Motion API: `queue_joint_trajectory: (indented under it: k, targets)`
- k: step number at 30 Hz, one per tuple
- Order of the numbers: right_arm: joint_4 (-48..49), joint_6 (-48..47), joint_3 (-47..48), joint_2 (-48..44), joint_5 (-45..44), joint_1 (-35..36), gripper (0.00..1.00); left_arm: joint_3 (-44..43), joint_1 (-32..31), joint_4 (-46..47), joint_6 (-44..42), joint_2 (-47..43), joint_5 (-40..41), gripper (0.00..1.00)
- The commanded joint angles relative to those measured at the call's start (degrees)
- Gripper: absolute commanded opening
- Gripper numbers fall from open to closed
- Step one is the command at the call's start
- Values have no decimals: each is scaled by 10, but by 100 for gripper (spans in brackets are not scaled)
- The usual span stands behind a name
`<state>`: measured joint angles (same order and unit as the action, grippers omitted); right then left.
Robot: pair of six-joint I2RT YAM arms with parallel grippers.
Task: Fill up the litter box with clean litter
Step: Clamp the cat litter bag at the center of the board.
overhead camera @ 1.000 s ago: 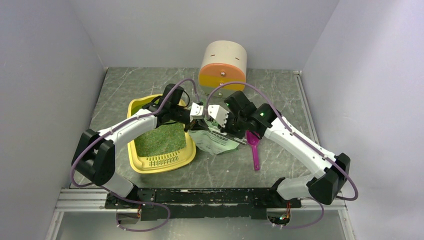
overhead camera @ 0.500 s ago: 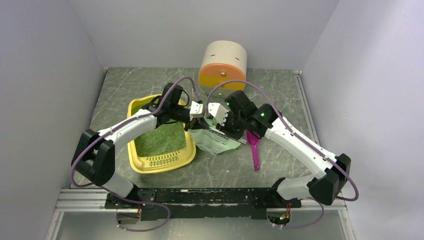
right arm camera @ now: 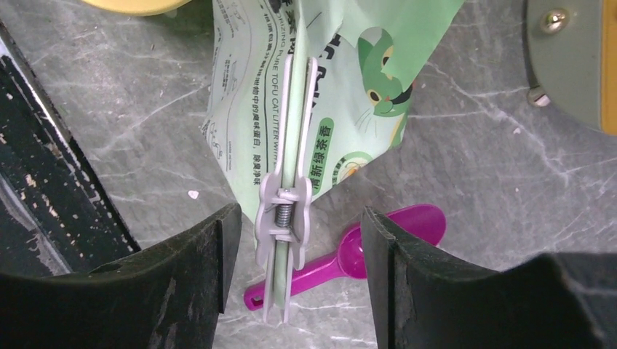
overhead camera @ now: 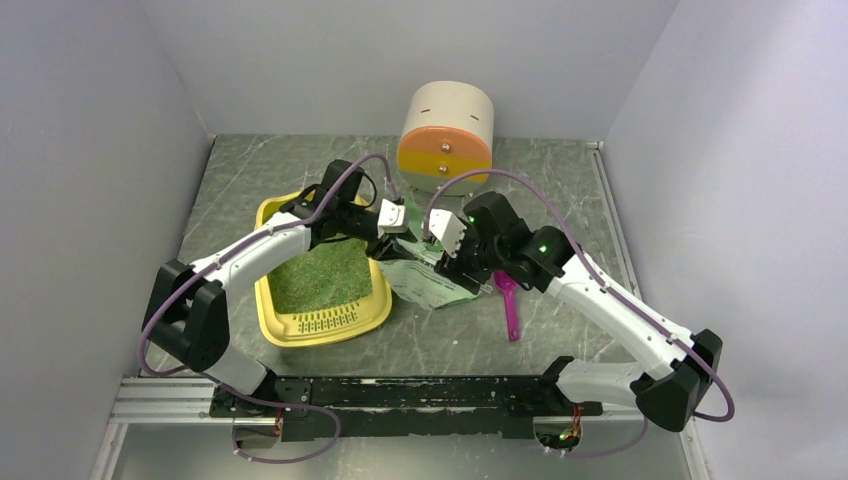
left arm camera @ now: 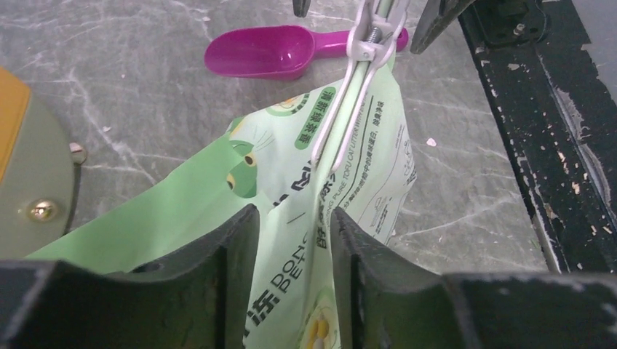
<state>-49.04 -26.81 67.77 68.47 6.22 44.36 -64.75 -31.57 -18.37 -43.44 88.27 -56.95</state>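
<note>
Yellow litter box (overhead camera: 325, 322) lies left of the nearer left gripper (left arm camera: 292, 218), narrowly parted around the bag (left arm camera: 218, 196). Right gripper (right arm camera: 298, 214) gapes astride the clip (right arm camera: 282, 240).

Wider now: left hand (left arm camera: 292, 218), right hand (right arm camera: 300, 218).

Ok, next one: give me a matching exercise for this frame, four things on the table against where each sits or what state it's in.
Things:
1. litter box
2. scoop
3. bag
4. drawer cabinet

Place or state:
A. stands at the back of the table
B. has a pale clip on it
C. holds greenish granules
D. magenta, lying to the right of the bag

Pairs: 1-C, 2-D, 3-B, 4-A.
</note>
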Motion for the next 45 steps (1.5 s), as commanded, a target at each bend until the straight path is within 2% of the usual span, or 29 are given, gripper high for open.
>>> queue_joint_trajectory:
  k: [1, 3, 8, 15, 17, 21, 25, 29, 38, 41, 45]
  targets:
    - [35, 6, -18, -21, -14, 0, 64, -36, 14, -63, -63, -3, 13, 49]
    - [44, 8, -25, -24, -19, 0, 64, -42, 17, -71, -68, 3, 21, 52]
    - [53, 12, -29, -31, -24, 0, 64, -66, 17, -117, -96, 27, 56, 52]
    - [66, 17, -37, -38, -24, -1, 65, -66, 17, -134, -114, 36, 69, 52]
    - [68, 17, -39, -39, -23, -1, 66, -65, 16, -129, -110, 37, 69, 48]
    - [70, 17, -42, -39, -23, -1, 66, -73, 16, -132, -107, 50, 62, 23]
    - [81, 18, -53, -45, -27, -1, 67, -80, 16, -132, -108, 55, 36, 6]
    - [99, 18, -60, -52, -40, -1, 66, -81, 16, -129, -106, 53, 11, 5]
    - [111, 15, -62, -49, -52, -2, 50, -90, 17, -138, -109, 43, -11, 5]
    - [116, 16, -68, -54, -45, -1, 39, -90, 18, -133, -103, 41, -14, 5]
    - [122, 16, -74, -63, -38, -1, 19, -90, 22, -124, -96, 41, -19, 5]
